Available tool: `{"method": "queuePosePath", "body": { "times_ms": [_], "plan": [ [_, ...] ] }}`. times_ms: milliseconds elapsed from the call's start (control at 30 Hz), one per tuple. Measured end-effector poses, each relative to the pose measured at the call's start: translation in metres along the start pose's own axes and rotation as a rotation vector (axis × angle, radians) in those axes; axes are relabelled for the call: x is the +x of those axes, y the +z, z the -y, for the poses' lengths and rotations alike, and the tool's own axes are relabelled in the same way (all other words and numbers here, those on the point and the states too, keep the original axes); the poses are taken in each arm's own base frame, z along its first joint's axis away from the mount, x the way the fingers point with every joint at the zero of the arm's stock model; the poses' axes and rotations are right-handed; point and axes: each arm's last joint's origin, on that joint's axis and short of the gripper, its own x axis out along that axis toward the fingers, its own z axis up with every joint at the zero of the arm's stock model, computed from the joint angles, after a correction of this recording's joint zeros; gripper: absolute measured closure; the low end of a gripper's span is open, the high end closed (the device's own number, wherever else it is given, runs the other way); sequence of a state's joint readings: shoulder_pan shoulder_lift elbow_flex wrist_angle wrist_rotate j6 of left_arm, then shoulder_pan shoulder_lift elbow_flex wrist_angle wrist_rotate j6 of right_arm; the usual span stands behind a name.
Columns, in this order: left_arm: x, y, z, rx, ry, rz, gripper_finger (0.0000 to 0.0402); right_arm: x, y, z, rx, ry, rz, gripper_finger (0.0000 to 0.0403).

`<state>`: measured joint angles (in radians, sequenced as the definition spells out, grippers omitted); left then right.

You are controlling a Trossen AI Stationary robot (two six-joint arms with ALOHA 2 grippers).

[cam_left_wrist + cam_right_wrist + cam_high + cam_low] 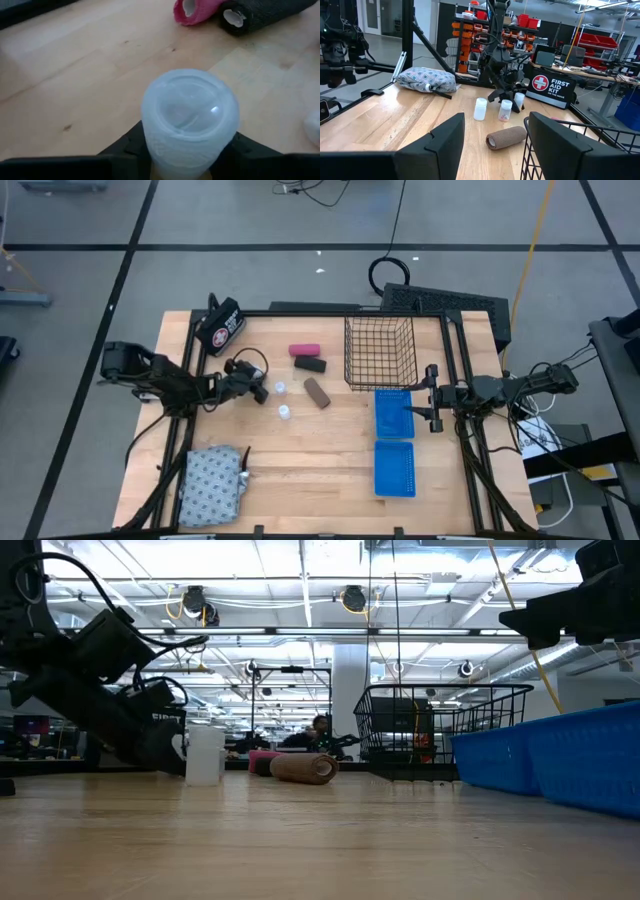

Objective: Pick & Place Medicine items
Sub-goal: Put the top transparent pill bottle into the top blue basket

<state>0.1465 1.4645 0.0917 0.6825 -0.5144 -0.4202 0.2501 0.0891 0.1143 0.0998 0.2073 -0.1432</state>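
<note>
My left gripper [256, 388] is shut on a small white bottle [190, 120] left of the table's middle; the bottle also shows in the right wrist view [519, 100]. Two more white bottles [281, 388] [285, 411] stand on the table just right of it. The pink piece [305, 350], black piece [310, 364] and brown piece [318, 392] lie on their sides farther right. The grey-white patterned pouch [212, 485] lies flat at the near left corner. My right gripper [432, 398] is open and empty at the right, beside the blue trays. My left gripper pinches the bottle's body below the cap [160, 150] between its two fingers, one on each side. The fingers come slanting down from the table's left. The bottle stands upright; whether its base is on the table I cannot tell.
A black first aid case [222, 325] lies at the far left corner. A black wire basket [380, 352] stands at the far right of middle, with two flat blue trays [393, 412] [395, 468] in front of it. Bare wood lies in the near middle.
</note>
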Motion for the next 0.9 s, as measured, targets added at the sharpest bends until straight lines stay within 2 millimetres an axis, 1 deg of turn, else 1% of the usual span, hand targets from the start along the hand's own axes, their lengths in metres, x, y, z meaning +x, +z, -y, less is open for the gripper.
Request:
{"method": "queuePosePath", "body": {
  "times_ms": [100, 233, 300, 400, 467, 600, 733, 833, 900],
  "plan": [
    [-0.001, 0.007, 0.003, -0.023, -0.036, 0.031, 0.0260, 0.000, 0.000, 0.000, 0.000, 0.000, 0.000, 0.0193],
    [-0.009, 0.021, 0.005, -0.050, -0.070, 0.114, 0.0239, 0.000, 0.000, 0.000, 0.000, 0.000, 0.000, 0.0193],
    [-0.013, 0.029, 0.005, -0.065, -0.091, 0.163, 0.0235, 0.000, 0.000, 0.000, 0.000, 0.000, 0.000, 0.0193],
    [-0.022, 0.042, 0.008, -0.099, -0.134, 0.238, 0.0247, 0.000, 0.000, 0.000, 0.000, 0.000, 0.000, 0.0193],
    [-0.028, 0.054, 0.013, -0.107, -0.196, 0.286, 0.0260, 0.000, 0.000, 0.000, 0.000, 0.000, 0.000, 0.0193],
    [-0.039, 0.084, 0.035, -0.039, -0.323, 0.354, 0.0261, 0.000, 0.000, 0.000, 0.000, 0.000, 0.000, 0.0193],
    [-0.046, 0.114, 0.065, 0.125, -0.356, 0.321, 0.0261, 0.000, 0.000, 0.000, 0.000, 0.000, 0.000, 0.0193],
    [-0.050, 0.130, 0.088, 0.220, -0.400, 0.302, 0.0261, 0.000, 0.000, 0.000, 0.000, 0.000, 0.000, 0.0193],
    [-0.051, 0.135, 0.103, 0.287, -0.459, 0.308, 0.0257, 0.000, 0.000, 0.000, 0.000, 0.000, 0.000, 0.0193]
  ]
}}
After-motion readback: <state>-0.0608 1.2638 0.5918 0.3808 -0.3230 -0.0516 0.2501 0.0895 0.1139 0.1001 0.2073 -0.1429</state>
